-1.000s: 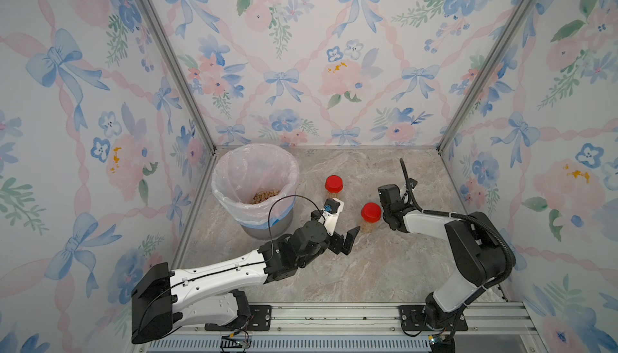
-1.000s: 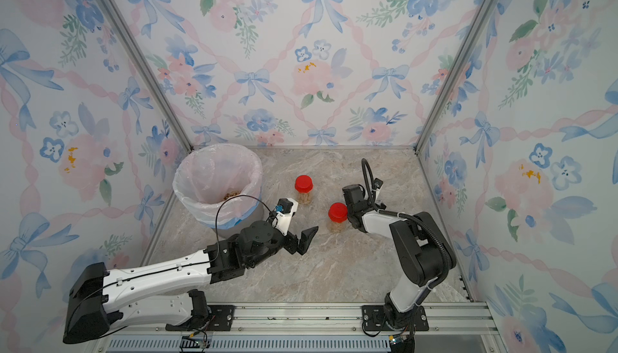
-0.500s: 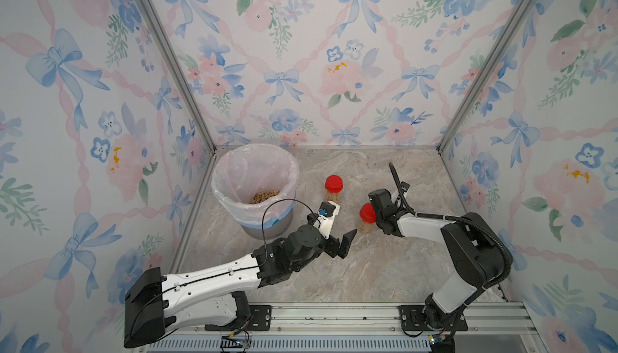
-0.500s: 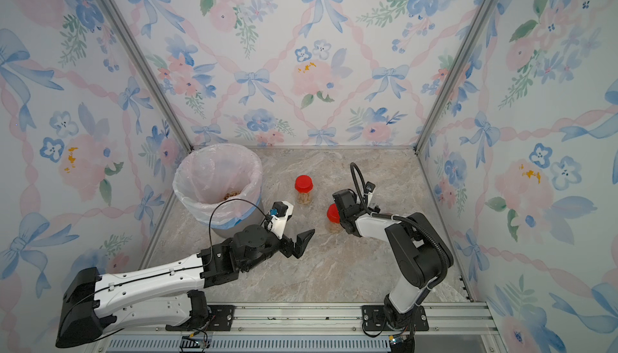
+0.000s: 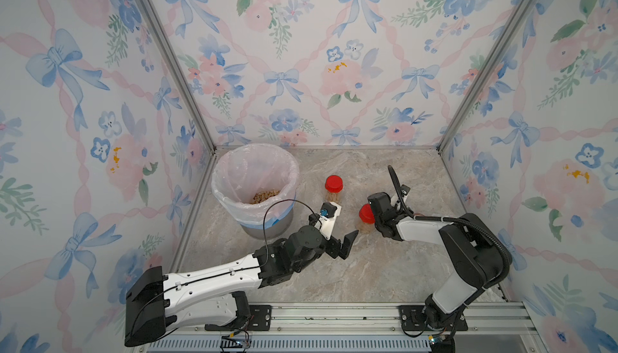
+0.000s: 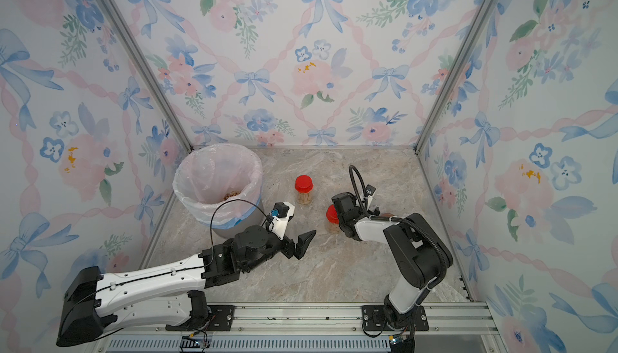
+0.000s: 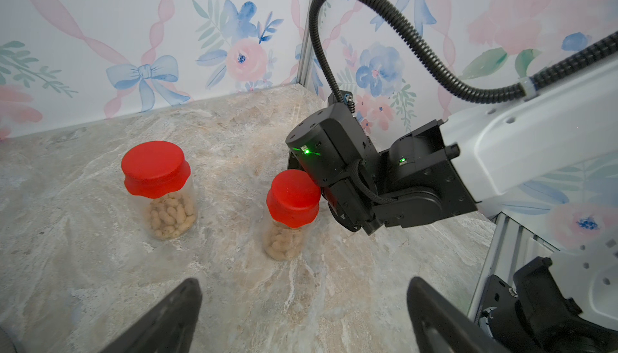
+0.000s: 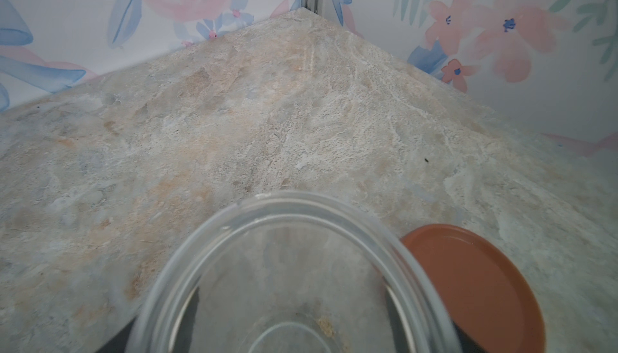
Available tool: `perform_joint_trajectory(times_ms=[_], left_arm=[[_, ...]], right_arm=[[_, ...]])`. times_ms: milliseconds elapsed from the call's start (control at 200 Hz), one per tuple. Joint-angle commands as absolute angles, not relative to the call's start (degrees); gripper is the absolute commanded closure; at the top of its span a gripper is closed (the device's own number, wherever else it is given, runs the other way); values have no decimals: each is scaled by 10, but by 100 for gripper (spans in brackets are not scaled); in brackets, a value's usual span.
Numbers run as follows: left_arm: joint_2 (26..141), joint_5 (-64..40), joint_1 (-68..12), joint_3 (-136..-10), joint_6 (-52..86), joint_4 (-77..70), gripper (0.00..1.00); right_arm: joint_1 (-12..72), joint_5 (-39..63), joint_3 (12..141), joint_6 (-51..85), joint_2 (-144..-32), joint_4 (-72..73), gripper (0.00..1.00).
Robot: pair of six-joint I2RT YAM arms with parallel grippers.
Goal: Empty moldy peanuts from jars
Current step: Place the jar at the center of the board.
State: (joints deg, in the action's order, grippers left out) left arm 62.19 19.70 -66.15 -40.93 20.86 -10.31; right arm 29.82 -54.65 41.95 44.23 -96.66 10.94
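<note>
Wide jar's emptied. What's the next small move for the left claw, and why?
Probably ease the left claw forward and down around the nearer red-lidded jar: its jaws stand open well above and back from it, and that jar is capped and holds peanuts. Mind the right arm crowding its lid.

**Two capped and filled, one open and bare**

Heaped inside the bin (image 5: 230, 170): moldy peanuts (image 5: 266, 196). Upright just beside it, far red-lidded jar (image 5: 333, 189); farther out, near red-lidded jar (image 5: 366, 215), both part-filled. Beyond, wide jar (image 8: 301, 207) uncapped, nearly bare, brown lid (image 8: 475, 287) alongside.
</note>
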Motion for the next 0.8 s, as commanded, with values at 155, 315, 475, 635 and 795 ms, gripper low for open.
perform_joint_trajectory(times_ms=[155, 315, 475, 635, 795], left_arm=[[614, 201, -670, -403, 205, -115, 2], [609, 203, -670, -401, 204, -116, 2], [608, 203, -670, -399, 203, -117, 2], [609, 203, -671, -400, 203, -117, 2], [607, 203, -671, -397, 204, -117, 2]], right_arm=[[317, -535, 415, 465, -986, 10, 25], [316, -530, 410, 455, -980, 10, 16], [317, -530, 411, 455, -980, 6, 9], [318, -521, 405, 452, -975, 15, 3], [318, -513, 403, 445, -976, 26, 2]])
